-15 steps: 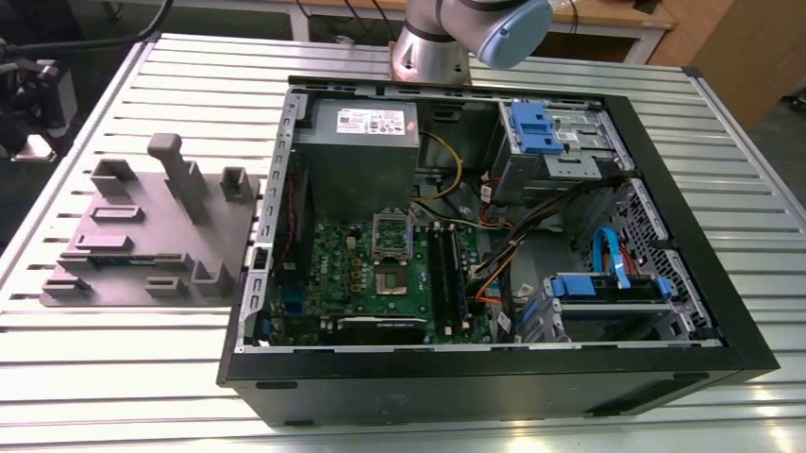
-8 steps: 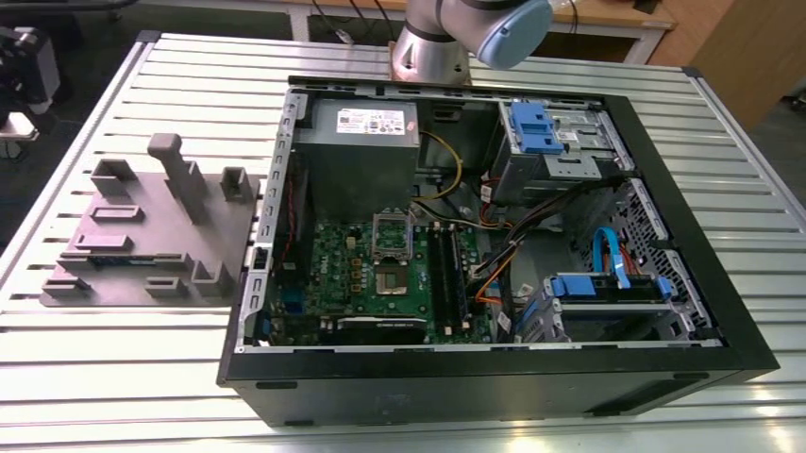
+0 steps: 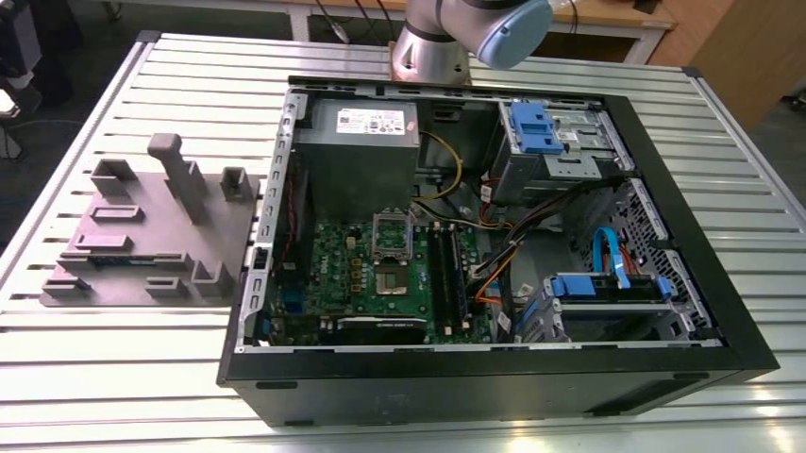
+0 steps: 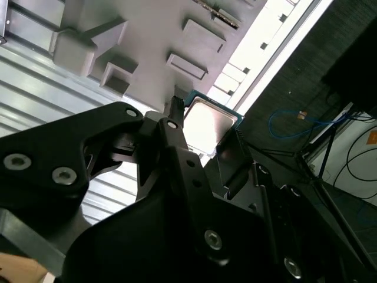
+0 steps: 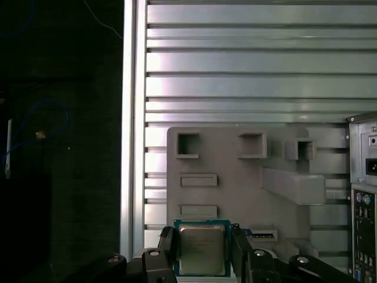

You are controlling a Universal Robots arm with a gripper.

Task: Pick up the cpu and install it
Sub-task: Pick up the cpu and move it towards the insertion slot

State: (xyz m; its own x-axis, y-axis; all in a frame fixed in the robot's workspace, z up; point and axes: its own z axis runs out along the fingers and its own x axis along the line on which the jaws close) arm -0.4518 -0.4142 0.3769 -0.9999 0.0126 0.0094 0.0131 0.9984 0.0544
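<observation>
Ext. view, from the exterior view's left: 1 grey fixture block sits near the worktop edge, w/ bare slats front & back. Just beside it is 1 open pc case, its walls rimming the green motherboard. Cables crowd the board's right side, and there are 2 blue drive brackets. In both wrist views the gripper is closed on 1 cpu. 2 fingers pinch its opposite edges. It's held off the fixture, w/ open slats beyond.
</observation>
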